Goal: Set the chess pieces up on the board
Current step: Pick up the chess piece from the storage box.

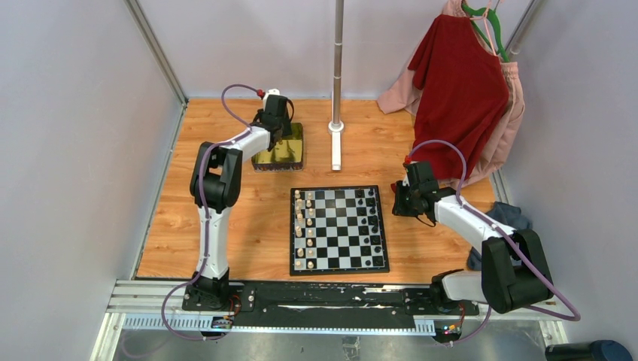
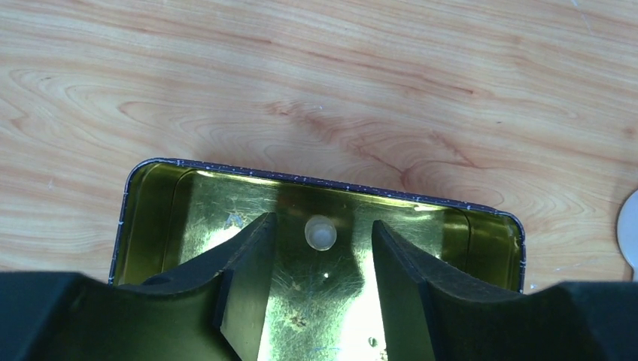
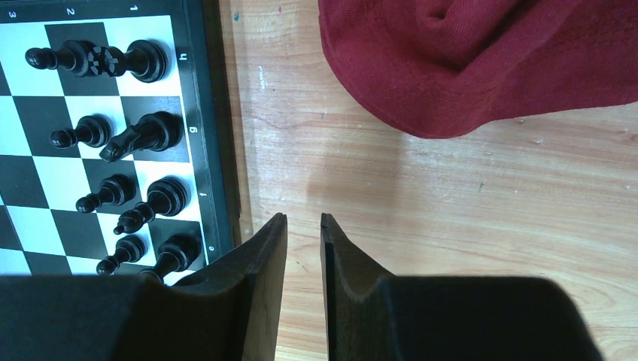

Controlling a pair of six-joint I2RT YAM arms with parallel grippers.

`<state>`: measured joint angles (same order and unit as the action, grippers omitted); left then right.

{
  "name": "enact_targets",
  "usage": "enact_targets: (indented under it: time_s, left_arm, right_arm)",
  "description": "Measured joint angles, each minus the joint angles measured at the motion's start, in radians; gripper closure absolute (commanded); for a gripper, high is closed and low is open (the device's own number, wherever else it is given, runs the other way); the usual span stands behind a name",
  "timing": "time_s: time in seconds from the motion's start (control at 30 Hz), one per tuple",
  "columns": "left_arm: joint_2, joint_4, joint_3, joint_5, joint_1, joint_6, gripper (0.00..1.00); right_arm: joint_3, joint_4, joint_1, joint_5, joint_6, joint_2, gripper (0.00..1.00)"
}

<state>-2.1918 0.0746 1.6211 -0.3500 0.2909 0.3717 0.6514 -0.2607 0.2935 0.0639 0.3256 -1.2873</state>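
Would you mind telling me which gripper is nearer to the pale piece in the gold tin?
Left. The left gripper hangs over the gold tin, its open jaws either side of the pale piece; the right gripper is far off, over the table beside the board.

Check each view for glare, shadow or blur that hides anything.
Left wrist: strong glare inside the gold tin, yet the pale piece reads clearly. Right wrist: soft shadow on the table, black pieces sharp. Top external: even light, chessmen tiny.

Gold tin (image 1: 290, 154), red shirt (image 1: 459, 90), metal pole (image 1: 338, 60)
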Motion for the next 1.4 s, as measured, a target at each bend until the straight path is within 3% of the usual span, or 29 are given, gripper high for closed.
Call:
enact_targets:
  time_s: [0.2, 0.7, 1.0, 1.4]
  left_arm:
    - [-0.013, 0.000, 0.000, 0.002, -0.002, -0.002, 0.51]
    - [-0.018, -0.002, 0.000, 0.003, -0.002, -0.010, 0.86]
    - [0.003, -0.023, -0.039, 0.002, -0.002, -0.008, 0.99]
    - [0.141, 0.051, -0.099, 0.005, -0.002, -0.011, 1.00]
  right_arm:
    - [0.000, 0.000, 0.002, 0.000, 0.000, 0.000, 0.72]
    - [0.000, 0.000, 0.002, -0.001, 0.000, 0.000, 0.72]
    - [0.000, 0.000, 0.002, -0.001, 0.000, -0.010, 0.72]
    - [0.000, 0.001, 0.002, 0.000, 0.000, -0.040, 0.72]
